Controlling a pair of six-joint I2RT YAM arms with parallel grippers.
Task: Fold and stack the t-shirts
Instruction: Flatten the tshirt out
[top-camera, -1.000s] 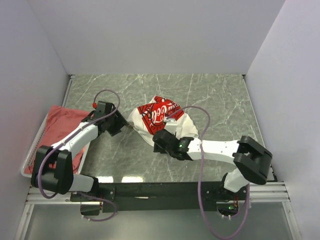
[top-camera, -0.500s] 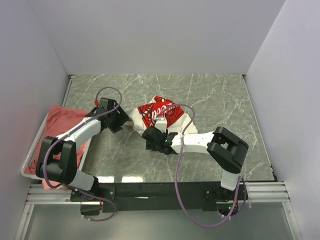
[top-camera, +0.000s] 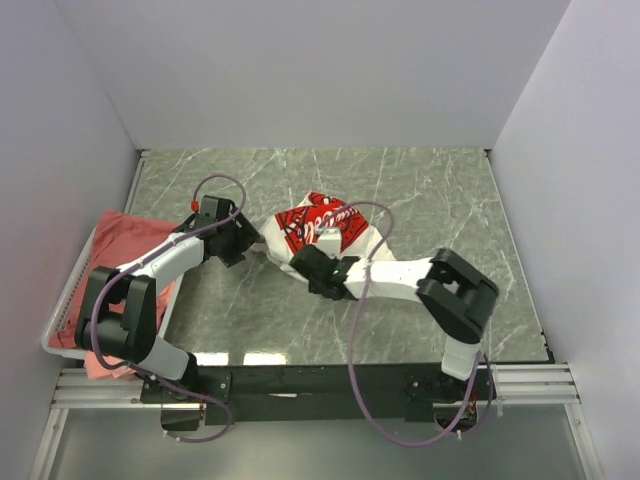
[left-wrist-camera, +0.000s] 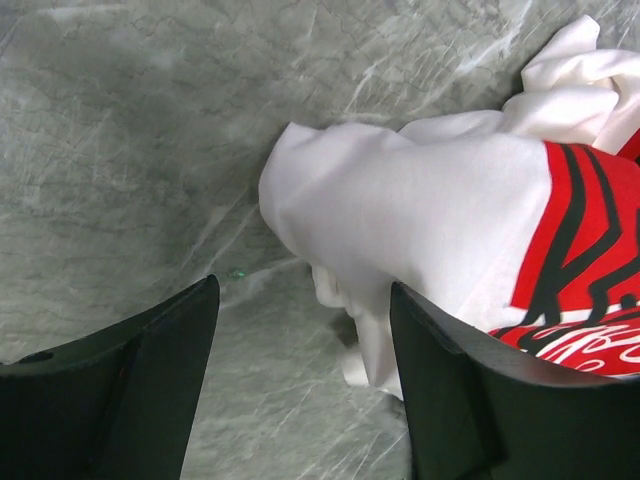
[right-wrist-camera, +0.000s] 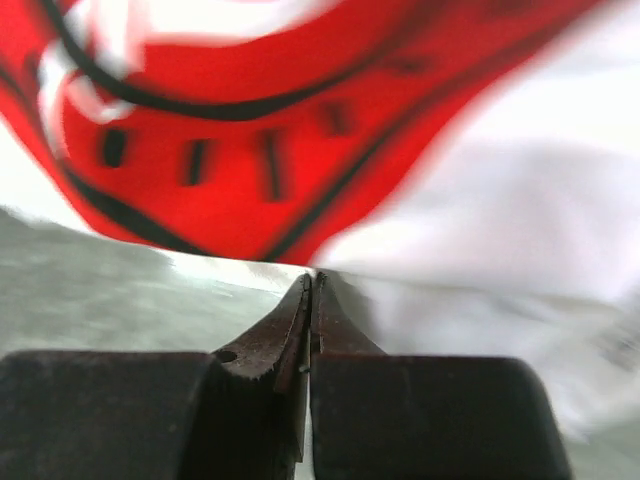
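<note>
A crumpled white t-shirt (top-camera: 335, 232) with a red chest print lies mid-table. My right gripper (top-camera: 313, 263) is at its near-left edge, and in the right wrist view (right-wrist-camera: 312, 278) the fingers are pressed flat together with their tips in the shirt's white hem (right-wrist-camera: 480, 190). My left gripper (top-camera: 246, 246) stands open just left of the shirt. In the left wrist view (left-wrist-camera: 303, 288) a white fold of the shirt (left-wrist-camera: 400, 200) hangs between and beyond the wide-spread fingers. Salmon-pink t-shirts (top-camera: 125, 250) lie piled at the far left.
The pink pile rests in a white wire basket (top-camera: 50, 338) against the left wall. Grey marbled table (top-camera: 430, 190) surrounds the white shirt. Purple cables loop over both arms. A black rail runs along the near edge.
My right gripper came down at the shirt's near edge and snapped shut at its hem. The left gripper opened a little wider and edged closer to the shirt.
</note>
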